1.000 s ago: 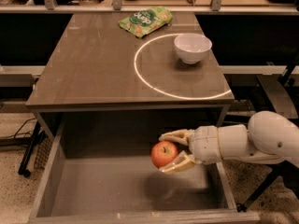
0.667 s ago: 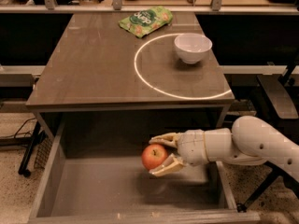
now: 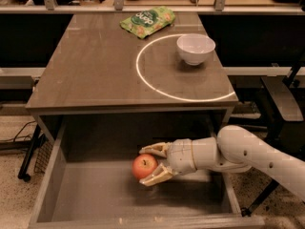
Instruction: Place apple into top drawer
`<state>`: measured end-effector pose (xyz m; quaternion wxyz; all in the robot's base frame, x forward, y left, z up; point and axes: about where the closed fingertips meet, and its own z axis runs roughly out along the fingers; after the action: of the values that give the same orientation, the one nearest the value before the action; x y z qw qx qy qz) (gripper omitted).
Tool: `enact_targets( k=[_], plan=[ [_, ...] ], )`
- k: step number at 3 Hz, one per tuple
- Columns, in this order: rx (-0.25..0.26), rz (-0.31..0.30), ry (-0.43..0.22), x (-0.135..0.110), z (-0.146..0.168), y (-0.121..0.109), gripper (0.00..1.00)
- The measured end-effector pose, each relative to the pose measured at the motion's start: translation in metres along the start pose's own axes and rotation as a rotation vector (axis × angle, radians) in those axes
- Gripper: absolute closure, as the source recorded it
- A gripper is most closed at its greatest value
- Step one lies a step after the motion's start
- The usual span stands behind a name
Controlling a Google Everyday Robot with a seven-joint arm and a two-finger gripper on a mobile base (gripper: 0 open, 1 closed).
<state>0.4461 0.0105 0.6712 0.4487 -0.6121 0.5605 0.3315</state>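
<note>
The red-orange apple (image 3: 144, 166) sits between the two fingers of my gripper (image 3: 150, 165), inside the open top drawer (image 3: 86, 194), low over its flat grey-brown bottom near the back middle. The gripper reaches in from the right on a white arm (image 3: 238, 154). Its fingers are opening around the apple, above and below. I cannot tell whether the apple touches the drawer bottom.
A white bowl (image 3: 196, 48) stands on the cabinet top (image 3: 95, 66) at the back right, inside a white circle mark. A green snack bag (image 3: 147, 21) lies at the back middle. A railing runs behind the cabinet. A stand is at the right.
My gripper has moved left and slightly down with the apple, deeper over the drawer's middle. The bowl and the bag have not moved.
</note>
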Motion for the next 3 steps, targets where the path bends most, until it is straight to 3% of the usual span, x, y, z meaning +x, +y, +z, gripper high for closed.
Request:
enact_targets(
  k=[2, 3],
  plan=[
    [-0.012, 0.043, -0.031, 0.008, 0.01, 0.0096, 0.12],
    [-0.02, 0.061, -0.033, 0.0077, 0.0065, 0.0114, 0.0]
  ],
)
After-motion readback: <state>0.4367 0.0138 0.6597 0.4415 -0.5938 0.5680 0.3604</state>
